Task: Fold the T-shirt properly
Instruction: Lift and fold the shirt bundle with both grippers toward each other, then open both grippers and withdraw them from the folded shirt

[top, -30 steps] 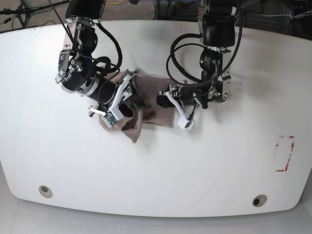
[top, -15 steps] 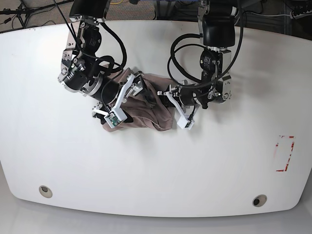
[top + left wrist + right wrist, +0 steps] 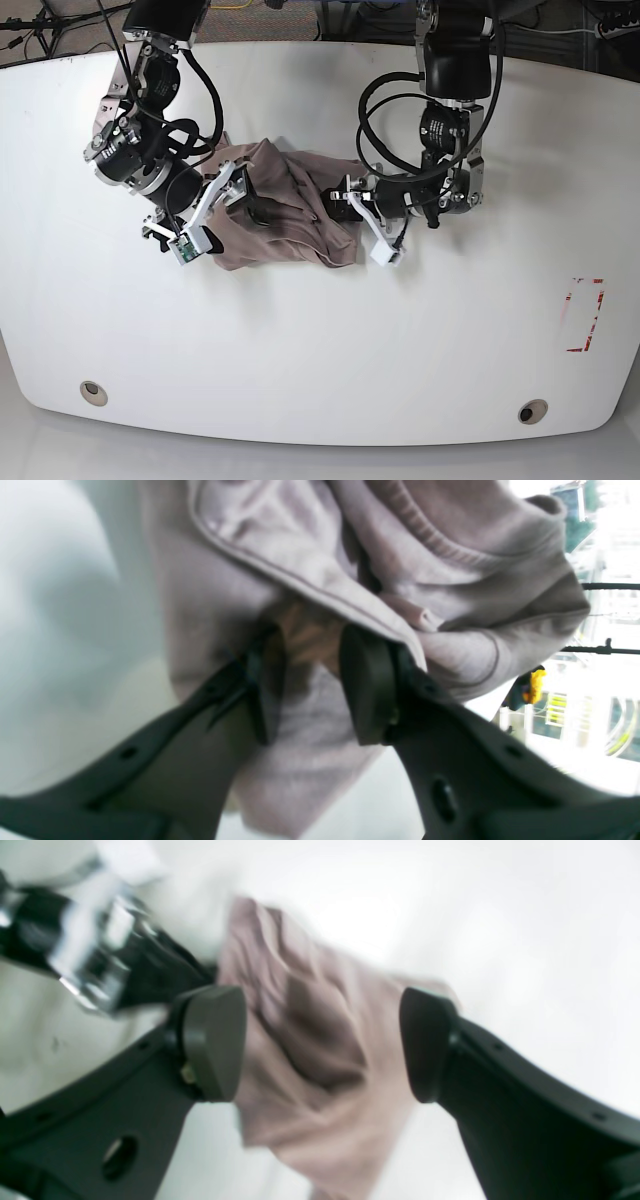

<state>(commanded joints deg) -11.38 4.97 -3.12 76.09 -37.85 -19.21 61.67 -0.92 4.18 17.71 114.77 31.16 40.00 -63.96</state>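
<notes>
The mauve T-shirt (image 3: 295, 220) lies bunched and wrinkled in the middle of the white table (image 3: 320, 340). My left gripper (image 3: 338, 203) is at the shirt's right edge. In the left wrist view its jaws (image 3: 317, 680) stand close together, with a fold of the T-shirt (image 3: 300, 545) pinched between them. My right gripper (image 3: 248, 200) is at the shirt's left side. In the right wrist view it (image 3: 322, 1045) is wide open and empty, and the T-shirt (image 3: 300, 1085) lies beyond it, blurred.
A red marking (image 3: 585, 315) is on the table at the right. Two round holes (image 3: 93, 391) (image 3: 532, 411) sit near the front edge. Cables run along the back edge. The left arm (image 3: 95, 965) shows in the right wrist view, close to the shirt.
My right arm has swung left and back from the shirt's middle to its left side. The shirt now lies wider and flatter. The left gripper has stayed at the right edge.
</notes>
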